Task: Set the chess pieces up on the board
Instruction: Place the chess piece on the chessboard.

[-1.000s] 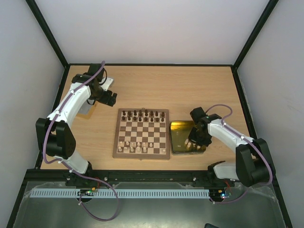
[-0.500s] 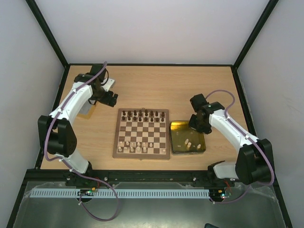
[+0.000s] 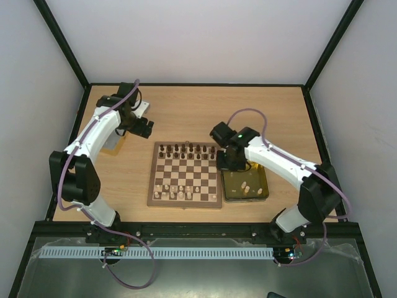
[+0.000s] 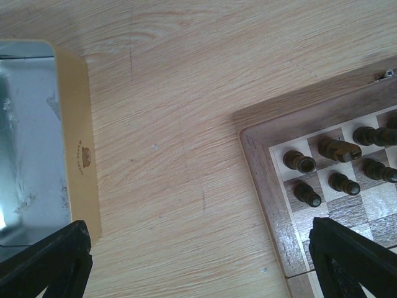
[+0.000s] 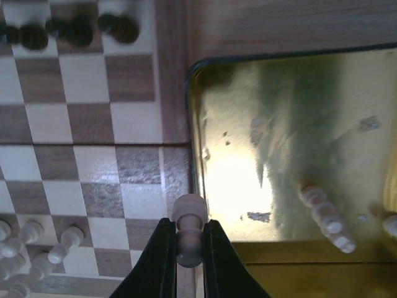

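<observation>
r pincer (image 5: 186, 248) grips cream piece (image 5: 188, 214) over board (image 5: 171, 74) edge; gold tray (image 5: 248, 262) beside

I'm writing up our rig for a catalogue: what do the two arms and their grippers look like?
The left arm and right arm have white tubular links joined by bulky black joints. A purple cable loops along each. The right arm shows a small green light. The left gripper and right gripper have black, tapering fingers.

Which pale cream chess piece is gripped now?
The pale cream wooden piece pinched in the right end effector, over the edge of the checkered wooden board; the others stand on squares or lie in the gold metal tray.
</observation>
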`<state>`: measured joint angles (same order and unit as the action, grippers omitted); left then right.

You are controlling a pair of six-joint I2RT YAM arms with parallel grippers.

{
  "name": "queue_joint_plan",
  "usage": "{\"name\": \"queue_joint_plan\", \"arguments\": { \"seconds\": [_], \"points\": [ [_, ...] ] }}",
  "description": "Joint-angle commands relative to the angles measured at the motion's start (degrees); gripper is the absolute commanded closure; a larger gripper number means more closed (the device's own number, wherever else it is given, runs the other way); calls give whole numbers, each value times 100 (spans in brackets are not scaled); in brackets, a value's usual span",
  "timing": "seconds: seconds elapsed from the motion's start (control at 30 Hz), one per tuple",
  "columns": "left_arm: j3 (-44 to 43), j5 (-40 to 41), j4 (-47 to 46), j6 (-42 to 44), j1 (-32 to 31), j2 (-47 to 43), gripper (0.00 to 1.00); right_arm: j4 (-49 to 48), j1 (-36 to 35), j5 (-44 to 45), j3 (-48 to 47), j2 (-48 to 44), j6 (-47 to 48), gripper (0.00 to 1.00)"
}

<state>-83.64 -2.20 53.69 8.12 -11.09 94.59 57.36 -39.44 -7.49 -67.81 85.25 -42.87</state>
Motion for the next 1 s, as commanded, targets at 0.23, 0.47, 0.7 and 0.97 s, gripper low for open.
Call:
{"name": "queue_joint_plan", "arguments": {
  "seconds": [0.23,0.47,0.7,0.97],
  "points": [
    [191,167,-1,-82,-25,-454,4,-68,-1055,-53,-164,822,-19,98],
    [247,158,-11,-87,-7,-541,4,-177,-1340,-91,-242,1075,-6,98],
    [232,119,-9,-100,2,-538,4,-303,-1497,-162,-263,1338,75,98],
    [203,88,-9,-109,2,-520,4,-307,-1629,-260,-435,1539,153,98]
  ]
}}
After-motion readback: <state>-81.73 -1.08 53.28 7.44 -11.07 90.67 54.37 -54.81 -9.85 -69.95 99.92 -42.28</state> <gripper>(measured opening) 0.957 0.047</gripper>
